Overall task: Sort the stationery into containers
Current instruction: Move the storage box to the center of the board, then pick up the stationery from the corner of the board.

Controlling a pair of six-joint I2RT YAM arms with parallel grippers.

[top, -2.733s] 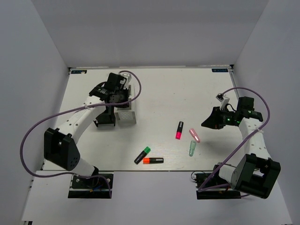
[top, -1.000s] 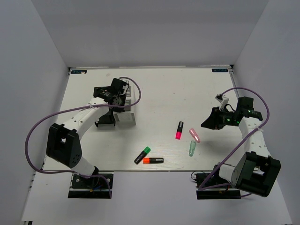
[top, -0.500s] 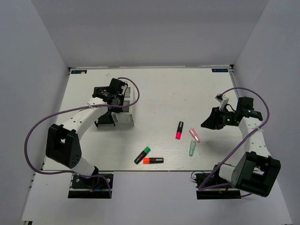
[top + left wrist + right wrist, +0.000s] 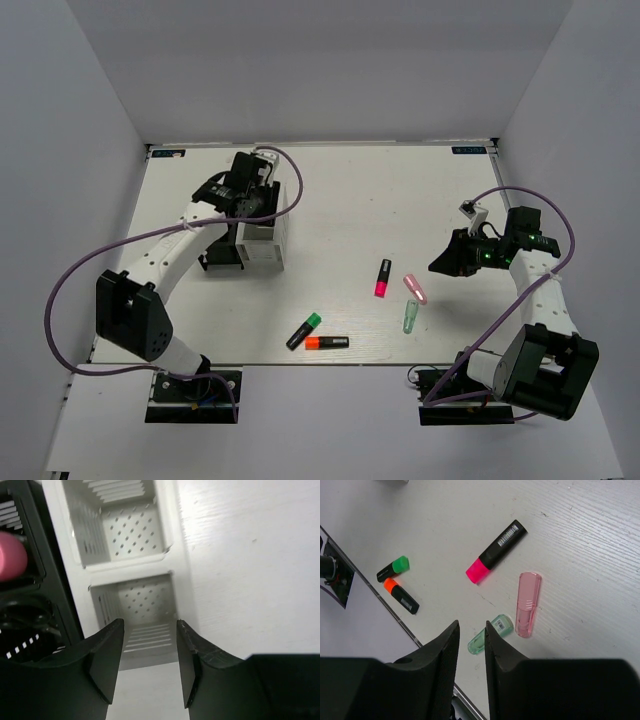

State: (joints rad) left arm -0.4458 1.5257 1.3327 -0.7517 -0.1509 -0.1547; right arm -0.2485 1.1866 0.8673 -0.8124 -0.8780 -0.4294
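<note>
Right now I am hovering my left pincer over the white slotted box-shaped pen holder at the far left of the white table. Its fingers are standing apart and are pinching nothing; they are framing the nearer of the holder's two perforated compartments. The black slotted pen holder is sitting joined to the white one's left side, and a pink rounded end is showing inside it; I cannot tell what it belongs to.

I am hanging my right pincer above the right side of the table, its fingers parted by a narrow gap, touching and gripping nothing.

The loose pieces are lying flat near the middle. The black highlighter with the pink end is running nearly near-to-far, pink end nearest. Just right of it, the translucent pink pen-like piece is slanting from far-left to near-right, and the translucent green pen-like piece is lying near-to-far at its near end. Further left, the black highlighter with the green end is pointing its green end far-right, and the black highlighter with the orange end is lying left-to-right, orange end leftward.
</note>
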